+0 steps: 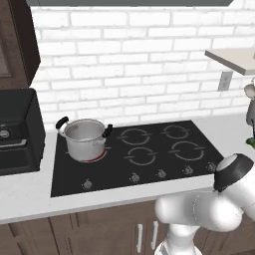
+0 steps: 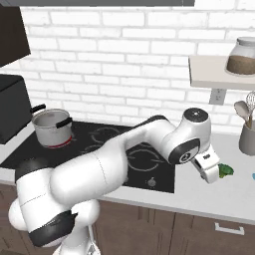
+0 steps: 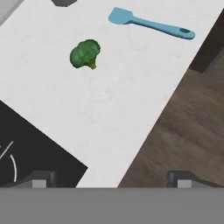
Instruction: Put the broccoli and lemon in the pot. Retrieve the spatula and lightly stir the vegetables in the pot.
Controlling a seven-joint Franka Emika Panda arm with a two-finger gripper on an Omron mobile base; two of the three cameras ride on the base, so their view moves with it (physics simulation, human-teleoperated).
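The step in hand looks like the first pickup: getting the broccoli [image 3: 85,53] off the counter [image 3: 113,100] so it can go into the pot [image 1: 85,139].

Taking the cooktop [image 1: 134,154] as the landmark, the pot sits on the single burner at its left end, open and apparently empty, with a red glow under its base. The broccoli lies on the white counter beyond the cooktop's right edge, and the light-blue spatula [image 3: 151,24] lies flat on the same counter, further from the cooktop than the broccoli and well apart from it. The lemon cannot be made out in these pictures.

The gripper [image 3: 111,177] hangs over the counter just past the cooktop's right edge, above the counter's front lip, with its jaws spread wide and nothing between them. In the right base view the hand sits just beside the green floret [image 2: 225,170], not yet over it.

To do this well, the hand should first travel away from the cooktop until the floret is centred between the fingertips, then descend straight down. The piece is small and lumpy, so closing across the crown rather than the thin stalk seems the safer grip. Coming down low enough to catch its middle without scraping the counter matters most. The spatula is far enough off not to interfere.
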